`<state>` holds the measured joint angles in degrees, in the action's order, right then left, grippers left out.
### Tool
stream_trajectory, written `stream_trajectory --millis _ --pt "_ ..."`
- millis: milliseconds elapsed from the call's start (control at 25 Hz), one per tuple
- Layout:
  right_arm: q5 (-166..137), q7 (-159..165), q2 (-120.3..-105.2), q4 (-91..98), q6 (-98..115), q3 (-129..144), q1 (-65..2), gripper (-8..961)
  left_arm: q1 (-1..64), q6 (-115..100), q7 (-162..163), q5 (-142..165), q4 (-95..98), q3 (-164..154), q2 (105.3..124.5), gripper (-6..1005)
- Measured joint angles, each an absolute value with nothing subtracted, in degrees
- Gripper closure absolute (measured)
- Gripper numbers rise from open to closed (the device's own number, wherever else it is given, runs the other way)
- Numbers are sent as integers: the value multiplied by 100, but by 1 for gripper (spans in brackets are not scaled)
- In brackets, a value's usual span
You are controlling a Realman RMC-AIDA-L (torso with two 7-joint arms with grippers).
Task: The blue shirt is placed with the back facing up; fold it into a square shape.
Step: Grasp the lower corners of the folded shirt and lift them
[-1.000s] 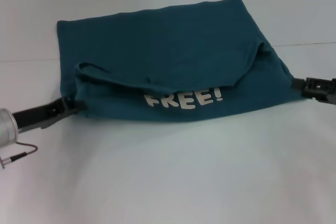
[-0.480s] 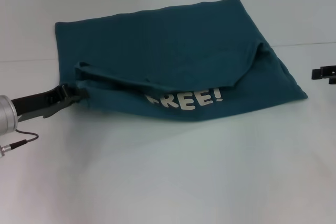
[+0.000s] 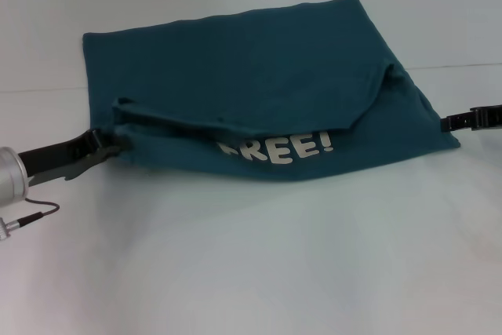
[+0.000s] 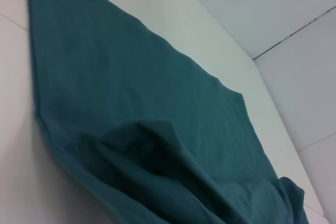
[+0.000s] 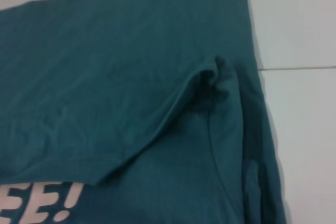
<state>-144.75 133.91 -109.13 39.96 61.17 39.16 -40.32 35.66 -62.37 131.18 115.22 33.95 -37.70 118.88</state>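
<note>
The right gripper (image 3: 449, 122) has come back to the blue shirt (image 3: 251, 84) at 3 o'clock to grab again, though whether it is open cannot be told, while the left gripper (image 3: 110, 145) at 9 o'clock is closed on the shirt.

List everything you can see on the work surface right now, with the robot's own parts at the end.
blue shirt: one, dark teal-blue, lying partly folded across the middle of the table, a flap folded over its near part.
white lettering: one print, partly covered by the flap, "REE!" showing, on the shirt's near edge.
table: one, white, under the shirt.
cable: one, thin and dark, at the left edge beside the left arm.
left gripper: one, black, at the shirt's near-left corner.
right gripper: one, black, at the shirt's near-right corner.
</note>
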Motion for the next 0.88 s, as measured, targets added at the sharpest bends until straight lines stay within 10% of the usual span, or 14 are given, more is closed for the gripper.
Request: stream_trajectory --millis 880 --pt "-15366 13579 -11418 3637 4785 4166 -4265 326 3542 -6143 13122 11540 3319 -3771 11965 960"
